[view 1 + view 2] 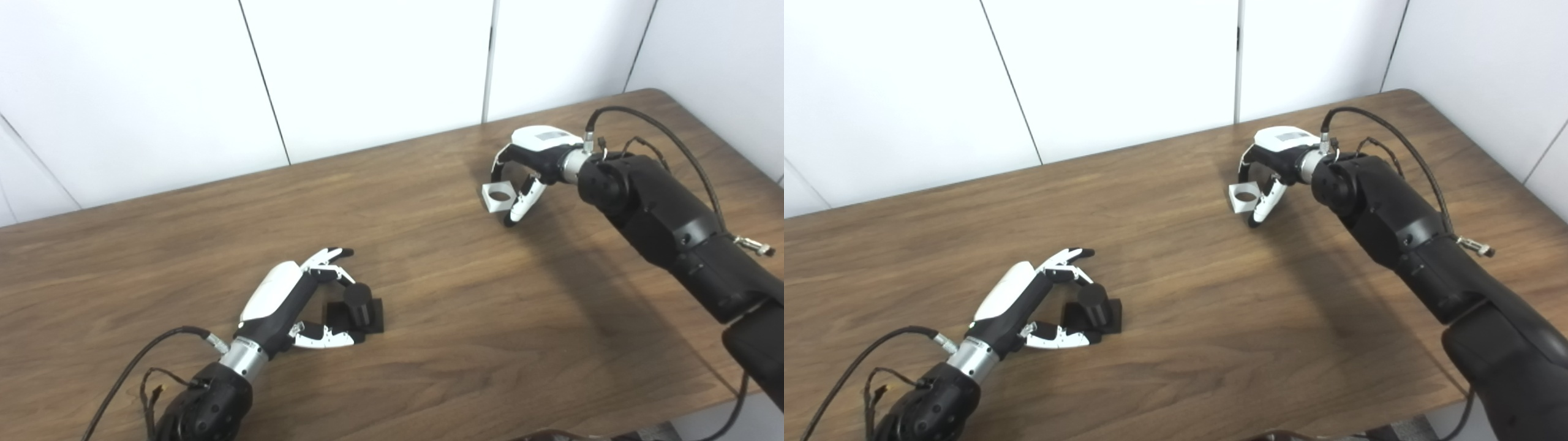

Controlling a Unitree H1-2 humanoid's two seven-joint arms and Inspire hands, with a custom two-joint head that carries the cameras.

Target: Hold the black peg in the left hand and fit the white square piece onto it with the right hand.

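Note:
The black peg (360, 304) stands upright on its square black base, on the wooden table (429, 318) near the front left. My left hand (288, 303) is curled around it, part open, with its fingers (329, 260) behind the peg and its thumb (324, 338) in front. The white square piece (497, 196), with a round hole in its top face, is at the back right, low at the table surface. My right hand (531, 160) is curled over it, fingers on its far edge and thumb against its right side. Whether the piece is lifted I cannot tell.
White wall panels (367, 73) rise behind the table's far edge. The table's rounded right corner (658, 95) is just behind my right forearm (667, 214). Bare wood lies between the two hands.

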